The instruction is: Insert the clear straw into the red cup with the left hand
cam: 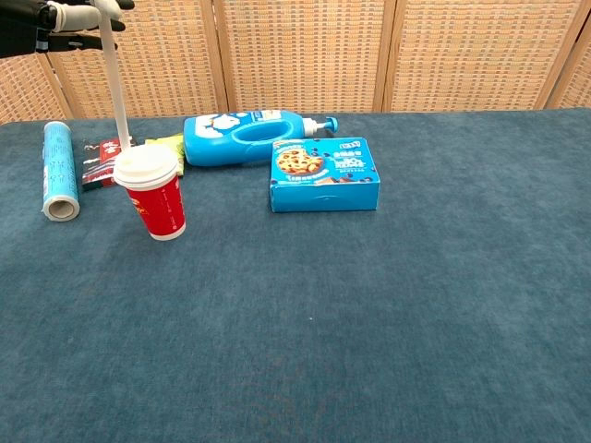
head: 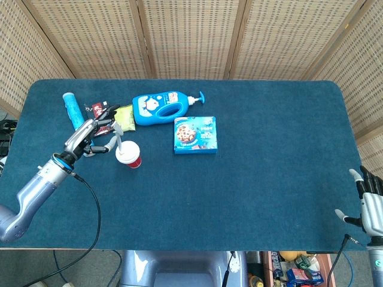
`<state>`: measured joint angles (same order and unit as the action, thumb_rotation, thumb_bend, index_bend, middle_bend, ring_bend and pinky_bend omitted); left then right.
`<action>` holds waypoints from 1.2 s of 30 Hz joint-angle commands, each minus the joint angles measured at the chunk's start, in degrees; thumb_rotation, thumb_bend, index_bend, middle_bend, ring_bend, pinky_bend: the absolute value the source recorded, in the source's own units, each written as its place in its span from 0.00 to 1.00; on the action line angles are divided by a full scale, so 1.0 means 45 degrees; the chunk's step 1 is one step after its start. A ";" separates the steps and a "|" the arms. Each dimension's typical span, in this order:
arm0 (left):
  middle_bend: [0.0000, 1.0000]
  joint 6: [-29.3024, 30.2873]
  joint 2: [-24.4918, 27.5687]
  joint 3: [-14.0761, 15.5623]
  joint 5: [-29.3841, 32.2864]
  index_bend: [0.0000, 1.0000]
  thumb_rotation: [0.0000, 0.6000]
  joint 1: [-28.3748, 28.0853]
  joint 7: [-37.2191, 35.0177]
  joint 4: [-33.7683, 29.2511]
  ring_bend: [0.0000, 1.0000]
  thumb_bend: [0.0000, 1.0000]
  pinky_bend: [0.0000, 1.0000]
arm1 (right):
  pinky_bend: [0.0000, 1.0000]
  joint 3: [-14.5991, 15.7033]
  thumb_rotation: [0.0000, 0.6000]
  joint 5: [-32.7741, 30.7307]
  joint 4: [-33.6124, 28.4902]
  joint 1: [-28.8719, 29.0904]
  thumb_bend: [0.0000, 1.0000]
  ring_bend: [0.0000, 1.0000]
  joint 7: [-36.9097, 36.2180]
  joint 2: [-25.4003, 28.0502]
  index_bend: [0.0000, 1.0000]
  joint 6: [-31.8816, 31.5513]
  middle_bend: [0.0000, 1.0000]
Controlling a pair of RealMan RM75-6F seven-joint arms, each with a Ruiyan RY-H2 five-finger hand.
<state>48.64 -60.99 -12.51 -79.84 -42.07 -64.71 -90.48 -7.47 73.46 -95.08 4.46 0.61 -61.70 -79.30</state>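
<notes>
The red cup (head: 132,158) (cam: 162,209) with a white lid stands left of centre on the blue table. A clear straw (head: 118,139) (cam: 116,83) hangs nearly upright, its lower end at the top of the cup's lid as the chest view shows it. My left hand (head: 96,131) (cam: 81,15) pinches the straw's top end, up and to the left of the cup. My right hand (head: 370,204) hangs off the table's near right corner with its fingers apart and nothing in it.
A blue pump bottle (head: 161,107) lies behind the cup. A blue cookie box (head: 195,134) sits to the cup's right. A light-blue roll (head: 72,109), a dark red packet (cam: 100,159) and a yellow-green packet (head: 124,116) lie at the far left.
</notes>
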 commanded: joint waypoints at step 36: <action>0.00 -0.0498 -0.1869 0.0513 -0.0196 0.36 1.00 0.0191 -0.1670 0.2151 0.00 0.55 0.00 | 0.00 0.0038 1.00 -0.0040 0.0020 0.0050 0.00 0.00 -0.0110 0.0014 0.00 0.0182 0.00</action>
<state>46.58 -69.42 -10.27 -80.58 -41.16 -72.03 -80.87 -7.30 73.28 -94.99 4.69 0.11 -61.64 -78.49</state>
